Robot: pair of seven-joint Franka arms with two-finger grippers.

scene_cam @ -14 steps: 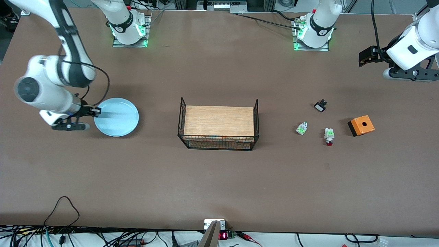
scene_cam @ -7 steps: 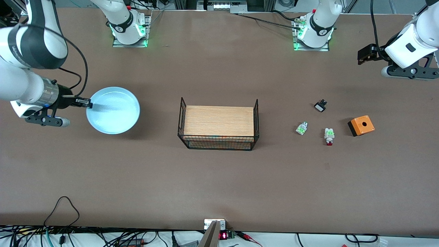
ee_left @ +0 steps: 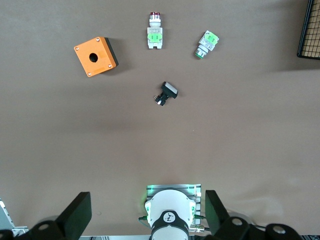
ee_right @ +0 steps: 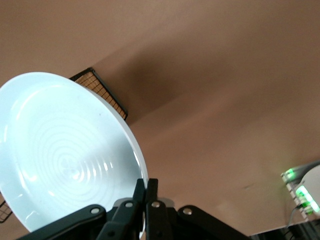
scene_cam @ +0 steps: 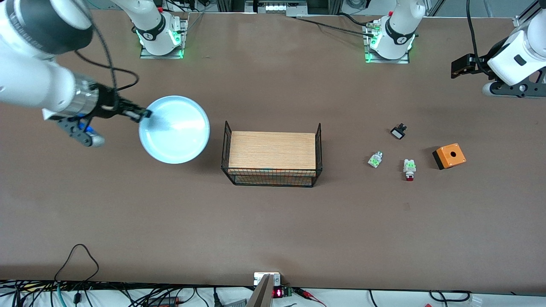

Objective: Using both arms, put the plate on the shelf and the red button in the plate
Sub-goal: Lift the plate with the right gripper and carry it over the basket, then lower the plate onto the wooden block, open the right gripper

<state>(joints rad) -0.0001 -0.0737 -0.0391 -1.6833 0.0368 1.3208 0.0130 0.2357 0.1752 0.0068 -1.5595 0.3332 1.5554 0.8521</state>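
My right gripper (scene_cam: 143,114) is shut on the rim of the pale light-blue plate (scene_cam: 175,129) and holds it tilted in the air beside the wire basket (scene_cam: 271,154), toward the right arm's end. In the right wrist view the plate (ee_right: 65,155) fills the left part of the frame with its rim pinched by the gripper (ee_right: 146,186). The red button (scene_cam: 409,169) lies on the table toward the left arm's end; it also shows in the left wrist view (ee_left: 154,33). My left gripper (scene_cam: 460,67) is open and empty, high over the table's edge at the left arm's end, waiting.
A wire basket with a wooden board inside stands mid-table. Near the red button lie a white-green piece (scene_cam: 375,159), a small black-white part (scene_cam: 398,131) and an orange box (scene_cam: 449,156). These also show in the left wrist view: (ee_left: 206,44), (ee_left: 166,93), (ee_left: 96,56).
My right gripper has lifted the plate off the table and carried it toward the basket, tilting it. The left arm has shifted only slightly.
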